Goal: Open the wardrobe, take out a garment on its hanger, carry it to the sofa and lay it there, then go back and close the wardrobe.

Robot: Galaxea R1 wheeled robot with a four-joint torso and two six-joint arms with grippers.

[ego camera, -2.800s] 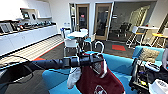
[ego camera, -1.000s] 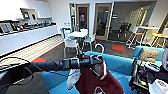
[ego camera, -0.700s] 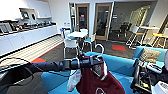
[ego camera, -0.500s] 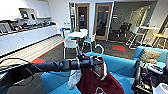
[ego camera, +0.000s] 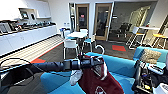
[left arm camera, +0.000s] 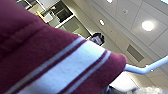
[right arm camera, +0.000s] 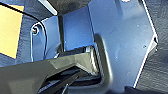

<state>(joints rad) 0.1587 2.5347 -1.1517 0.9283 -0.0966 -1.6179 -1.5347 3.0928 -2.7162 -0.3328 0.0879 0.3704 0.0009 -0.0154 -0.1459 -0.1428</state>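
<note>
My left arm reaches in from the left across the head view. At its end, the left gripper [ego camera: 96,62] is shut on the hanger [ego camera: 101,48], whose white curved hook sticks up above it. The garment [ego camera: 100,81], dark red with a white sleeve and a white crest, hangs from it over the seat of the blue sofa [ego camera: 122,65]. In the left wrist view the garment's [left arm camera: 37,62] striped red and white edge is very close, with a thin white bar of the hanger [left arm camera: 147,69] beside it. My right arm [ego camera: 143,80] rests low at the right.
A patterned cushion [ego camera: 150,56] lies on the sofa's far right part. Behind the sofa stand a white table [ego camera: 78,34] and white chairs [ego camera: 70,45]. A long white kitchen counter [ego camera: 25,37] runs along the left wall. Glass doors [ego camera: 102,22] are at the back.
The whole picture has shifted only slightly, so the camera moved a little. The left arm still holds the garment over the sofa in about the same place.
</note>
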